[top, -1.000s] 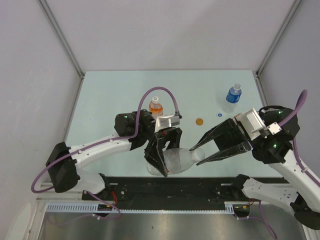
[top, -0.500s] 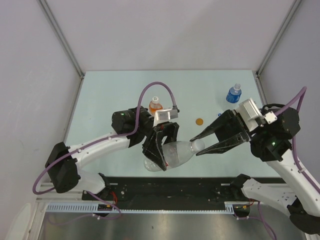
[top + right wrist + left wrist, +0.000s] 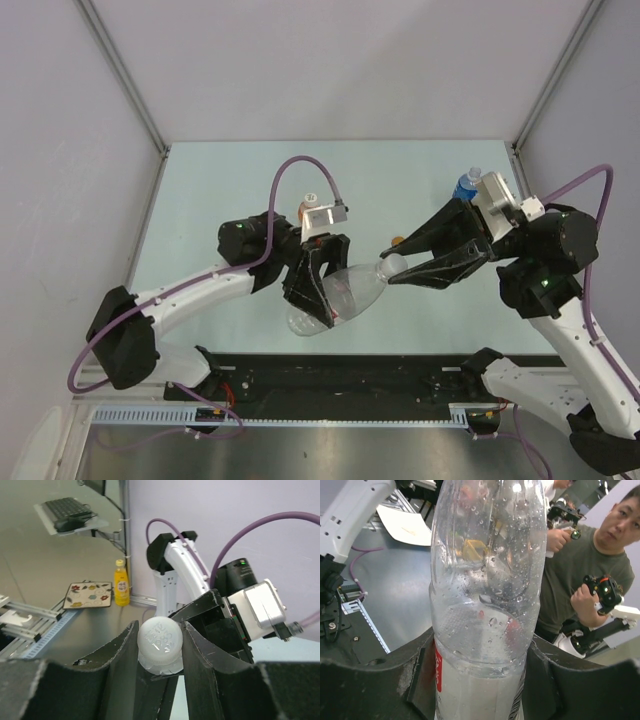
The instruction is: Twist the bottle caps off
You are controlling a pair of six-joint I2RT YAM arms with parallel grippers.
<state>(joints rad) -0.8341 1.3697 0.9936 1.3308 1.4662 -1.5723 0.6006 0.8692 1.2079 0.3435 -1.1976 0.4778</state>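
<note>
Snugly within right hand (image 3: 160,630), white bottle cap (image 3: 160,641)

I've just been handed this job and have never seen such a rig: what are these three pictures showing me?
You are looking at two robot arms bolted at the near edge of a pale green table. The wide picture comes from a fixed camera above and behind them. The other two come from a camera on each wrist. The left hand is shut on a clear plastic bottle, which is tilted with its neck toward the right arm. The right hand is shut on that bottle's white round plastic screw cap. Farther back on the table stand a small orange-drink bottle and a blue-labelled water bottle.
</note>
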